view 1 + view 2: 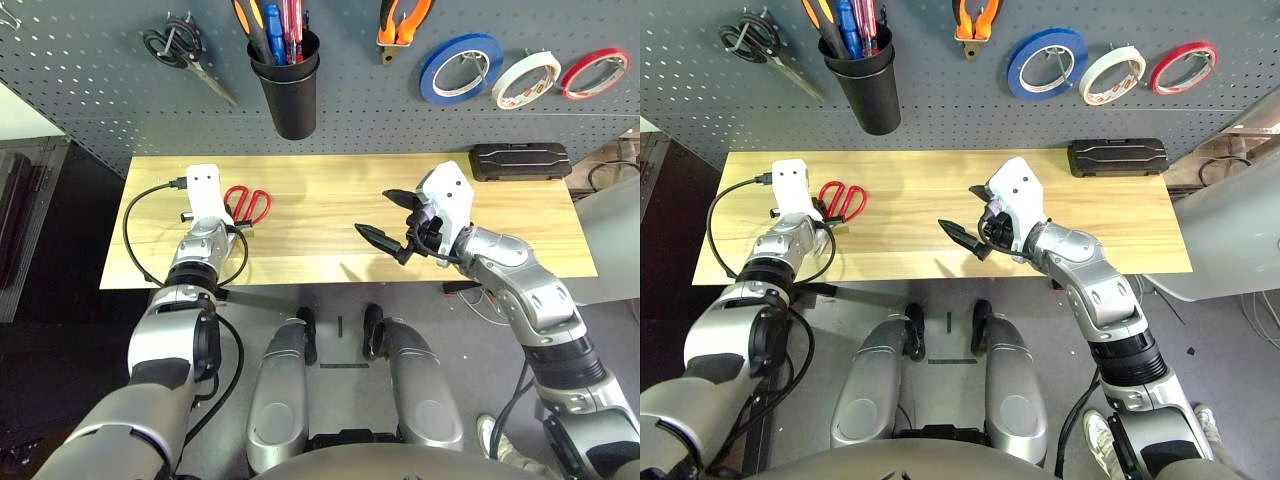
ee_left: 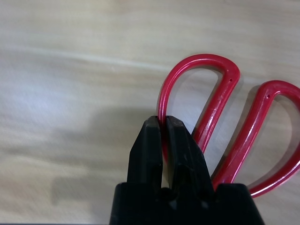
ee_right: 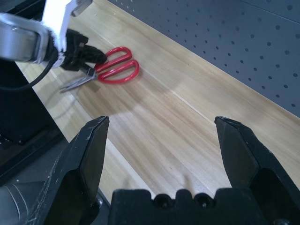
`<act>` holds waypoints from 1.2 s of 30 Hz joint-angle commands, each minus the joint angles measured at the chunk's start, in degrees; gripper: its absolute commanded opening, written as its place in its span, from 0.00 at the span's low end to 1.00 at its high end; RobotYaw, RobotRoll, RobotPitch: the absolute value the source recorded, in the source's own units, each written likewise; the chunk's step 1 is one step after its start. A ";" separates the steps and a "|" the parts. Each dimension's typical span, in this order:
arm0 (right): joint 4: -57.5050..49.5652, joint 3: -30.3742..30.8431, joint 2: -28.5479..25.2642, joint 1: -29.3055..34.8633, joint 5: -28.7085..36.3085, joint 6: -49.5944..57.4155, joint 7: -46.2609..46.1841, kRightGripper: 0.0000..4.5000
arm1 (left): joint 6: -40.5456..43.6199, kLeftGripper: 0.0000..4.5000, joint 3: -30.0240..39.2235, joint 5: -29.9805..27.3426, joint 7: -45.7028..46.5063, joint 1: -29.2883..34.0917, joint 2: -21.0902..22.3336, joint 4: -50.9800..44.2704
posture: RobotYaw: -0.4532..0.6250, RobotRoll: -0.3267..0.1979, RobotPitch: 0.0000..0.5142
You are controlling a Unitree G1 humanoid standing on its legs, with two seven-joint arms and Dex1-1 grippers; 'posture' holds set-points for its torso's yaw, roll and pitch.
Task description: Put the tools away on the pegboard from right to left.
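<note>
One pair of red-handled scissors [image 2: 216, 112] lies on the near left of the table [image 1: 330, 220], one handle loop clamped between the left gripper's [image 2: 161, 119] two fingers. The right gripper [image 3: 162, 119] stands apart, empty. Three tape rolls [image 1: 526, 80] hang far right.

Soft shadows fall across the bright wooden tabletop [image 2: 70, 93], with pale glare.
</note>
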 commanded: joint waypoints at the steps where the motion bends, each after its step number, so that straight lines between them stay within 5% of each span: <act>1: 2.38 0.86 0.15 -0.05 -0.35 -2.19 1.23 1.00 | 8.66 0.01 3.49 -5.49 2.09 7.70 -4.10 -14.98 | 0.42 0.62 0.65; 7: 6.03 1.25 0.74 -1.59 -0.39 -6.58 3.66 1.00 | 12.41 0.01 6.18 -11.52 3.71 15.57 -9.71 -40.19 | 0.48 0.62 0.62; 13: 7.88 -0.18 0.88 -2.51 0.92 -9.17 6.00 1.00 | 11.73 0.01 7.36 -14.68 4.14 19.91 -12.37 -51.67 | 0.55 0.62 0.59; 24: 6.88 -4.47 1.32 -3.09 6.49 -16.84 10.75 1.00 | 9.29 0.01 10.92 -20.40 4.25 23.29 -12.78 -62.92 | 0.63 0.62 0.55; 36: 1.97 -8.63 1.20 0.21 12.16 -23.50 12.89 1.00 | 9.42 0.01 14.90 -25.63 6.57 14.93 -7.01 -64.99 | 0.63 0.62 0.55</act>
